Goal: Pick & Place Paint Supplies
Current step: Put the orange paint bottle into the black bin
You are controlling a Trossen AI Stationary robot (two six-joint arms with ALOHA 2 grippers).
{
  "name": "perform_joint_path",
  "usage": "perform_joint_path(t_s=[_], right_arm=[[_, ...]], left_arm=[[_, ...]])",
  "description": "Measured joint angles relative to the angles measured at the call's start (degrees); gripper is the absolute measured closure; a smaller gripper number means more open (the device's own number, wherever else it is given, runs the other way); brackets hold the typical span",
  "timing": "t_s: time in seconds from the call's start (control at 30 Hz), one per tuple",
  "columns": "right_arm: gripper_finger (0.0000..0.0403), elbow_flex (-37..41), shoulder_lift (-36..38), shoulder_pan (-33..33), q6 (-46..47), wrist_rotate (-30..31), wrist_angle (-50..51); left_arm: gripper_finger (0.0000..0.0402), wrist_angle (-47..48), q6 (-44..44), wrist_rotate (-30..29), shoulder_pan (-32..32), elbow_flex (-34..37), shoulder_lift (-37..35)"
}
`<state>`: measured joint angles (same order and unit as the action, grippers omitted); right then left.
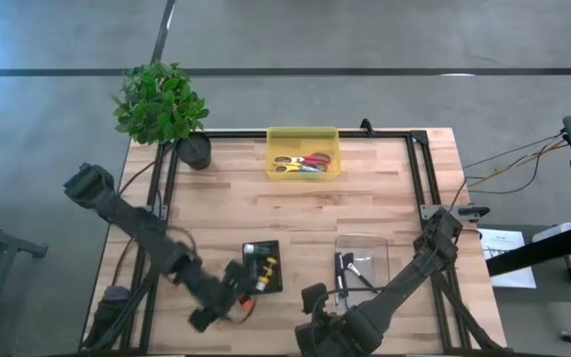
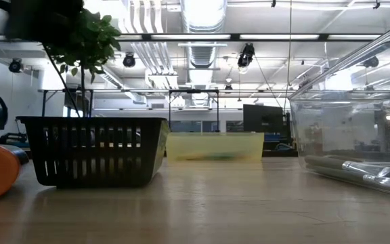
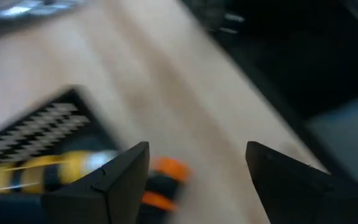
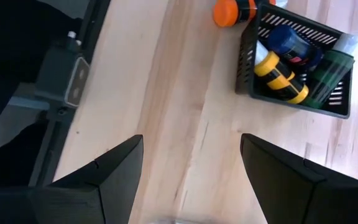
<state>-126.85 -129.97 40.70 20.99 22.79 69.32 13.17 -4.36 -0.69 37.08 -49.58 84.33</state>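
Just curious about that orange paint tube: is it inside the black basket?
No, the orange tube lies on the wooden table just outside the black basket.

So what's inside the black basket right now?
The black basket holds a yellow tube, a blue one and a green one. An orange tube lies outside. Anything beneath them is hidden.

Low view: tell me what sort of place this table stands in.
Probably a robotics lab or industrial workshop. Exposed ceiling ducts and strip lights run overhead, metal frames and a dark monitor stand behind, and the wooden table has a black metal frame carrying two robot arms.
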Motion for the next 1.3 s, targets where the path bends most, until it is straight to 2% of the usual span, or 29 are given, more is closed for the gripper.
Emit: perform_joint_path(t_s=[0.07, 0.17, 0.27, 0.37, 0.5, 0.83, 1.07, 1.3], right_arm=[[0.0136, 0.00, 0.00, 0.68, 0.59, 0.86, 0.00], [0.0136, 0.00, 0.02, 1.22, 1.29, 1.22, -0.04], [0.0136, 0.00, 0.02, 1.63, 1.75, 1.28, -0.43], [0.0136, 0.00, 0.02, 1.86, 2.09, 1.42, -1.71], [0.0136, 0.00, 0.02, 2.34, 2.17, 1.41, -3.55], [0.0136, 0.00, 0.02, 2.92, 2.15, 1.37, -5.60], [0.0136, 0.00, 0.02, 2.94, 1.77, 1.32, -5.60], [0.0136, 0.00, 0.02, 2.95, 1.93, 1.22, -5.57]], left_arm=[[0.0123, 0.13, -1.80, -1.35, 4.10, 0.02, 0.15], [0.0123, 0.57, -6.09, -10.25, 8.96, 0.39, 0.24], [0.0123, 3.68, -10.91, -18.45, 10.38, 1.82, 0.24], [0.0123, 4.88, -15.30, -22.42, 9.28, 5.44, 0.24], [0.0123, 3.94, -18.46, -23.01, 7.17, 10.51, 0.26], [0.0127, -5.54, -17.88, -23.05, 7.19, 17.66, 0.26], [0.0165, -14.74, -14.97, -22.17, 7.03, 21.88, 0.26], [0.0207, -18.88, -14.95, -20.76, 6.95, 23.10, 0.26]])
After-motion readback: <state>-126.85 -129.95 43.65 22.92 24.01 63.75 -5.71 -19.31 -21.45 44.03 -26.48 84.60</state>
